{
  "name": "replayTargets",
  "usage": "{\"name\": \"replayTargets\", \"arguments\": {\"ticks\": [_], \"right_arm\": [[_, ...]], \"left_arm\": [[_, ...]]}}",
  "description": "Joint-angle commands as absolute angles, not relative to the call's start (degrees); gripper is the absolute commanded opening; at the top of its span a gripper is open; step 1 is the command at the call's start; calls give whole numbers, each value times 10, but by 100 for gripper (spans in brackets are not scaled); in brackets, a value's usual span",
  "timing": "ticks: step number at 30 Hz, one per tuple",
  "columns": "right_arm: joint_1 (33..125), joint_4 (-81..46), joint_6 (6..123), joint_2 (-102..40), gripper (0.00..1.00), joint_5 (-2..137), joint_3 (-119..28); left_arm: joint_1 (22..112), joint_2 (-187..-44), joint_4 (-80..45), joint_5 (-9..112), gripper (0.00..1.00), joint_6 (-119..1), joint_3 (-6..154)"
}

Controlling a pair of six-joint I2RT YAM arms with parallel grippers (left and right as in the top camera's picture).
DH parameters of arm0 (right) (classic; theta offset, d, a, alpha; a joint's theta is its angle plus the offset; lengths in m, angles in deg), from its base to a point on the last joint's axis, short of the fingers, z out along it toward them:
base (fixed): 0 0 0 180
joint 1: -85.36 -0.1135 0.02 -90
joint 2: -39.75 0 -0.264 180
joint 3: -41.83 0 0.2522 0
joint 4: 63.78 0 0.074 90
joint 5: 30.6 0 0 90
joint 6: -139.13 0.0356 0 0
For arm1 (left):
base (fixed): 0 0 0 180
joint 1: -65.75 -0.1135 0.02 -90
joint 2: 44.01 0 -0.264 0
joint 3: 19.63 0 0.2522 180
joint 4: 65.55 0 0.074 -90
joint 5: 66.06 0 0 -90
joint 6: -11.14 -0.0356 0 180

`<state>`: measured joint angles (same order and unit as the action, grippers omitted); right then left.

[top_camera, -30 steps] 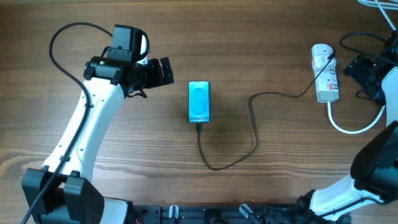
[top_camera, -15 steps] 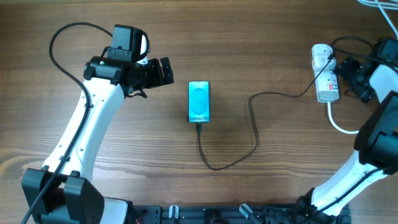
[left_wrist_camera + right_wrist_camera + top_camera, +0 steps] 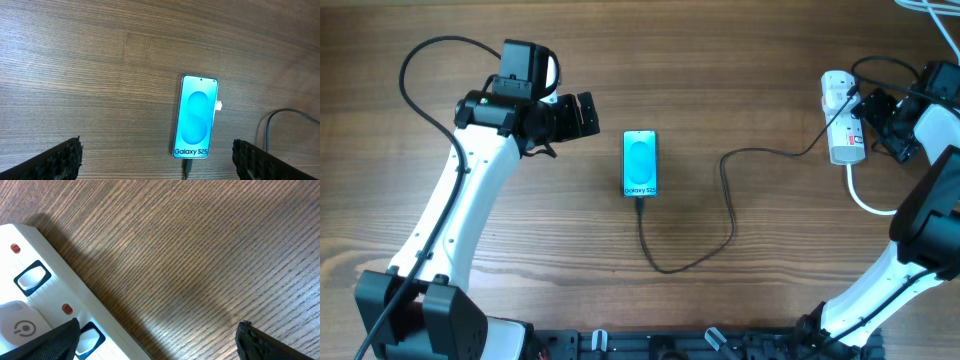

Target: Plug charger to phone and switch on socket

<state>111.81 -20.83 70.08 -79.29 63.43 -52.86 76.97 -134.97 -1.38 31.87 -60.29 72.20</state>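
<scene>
Phone lies flat, screen up, mid-surface, lettered strip toward the robot. The charger meets that lower edge; in the left wrist view the connector sits right under the phone, apparently seated, with the joint itself in view above the frame's bottom. The black cable loops toward the robot, then runs right and up to the socket, which lies far right on the wooden surface with its thick white cord curling away below. Judgement: plugging looks done and the switch is the step in hand. The right claw sits just beside the socket's right flank, jaws spread wide, holding nothing. Its wrist view shows the socket at lower left with two rocker switches, each paired with a small red mark, and a white plug at the corner. The lower rocker is partly hidden by a finger, so I cannot tell which rocker serves the plug. To do this well, bring one fingertip over the correct rocker and press straight down. A sideways shove would likely skid the light strip or tug the cable out of the phone. Keep the other finger clear of both cords. The left claw hangs left of the phone, wide open and empty, well placed to steady nothing further.
</scene>
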Motion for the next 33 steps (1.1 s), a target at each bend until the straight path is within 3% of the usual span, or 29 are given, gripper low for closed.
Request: {"name": "replayTargets", "arguments": {"ticks": [1,33], "right_arm": [[1116,-197,701,-809,100,647,-529],[1087,-138,672,-832,100,672,-534]], "left_arm": [[767,-1352,-14,311,100,-604,721],[767,-1352,-14,311,100,-604,721]]}}
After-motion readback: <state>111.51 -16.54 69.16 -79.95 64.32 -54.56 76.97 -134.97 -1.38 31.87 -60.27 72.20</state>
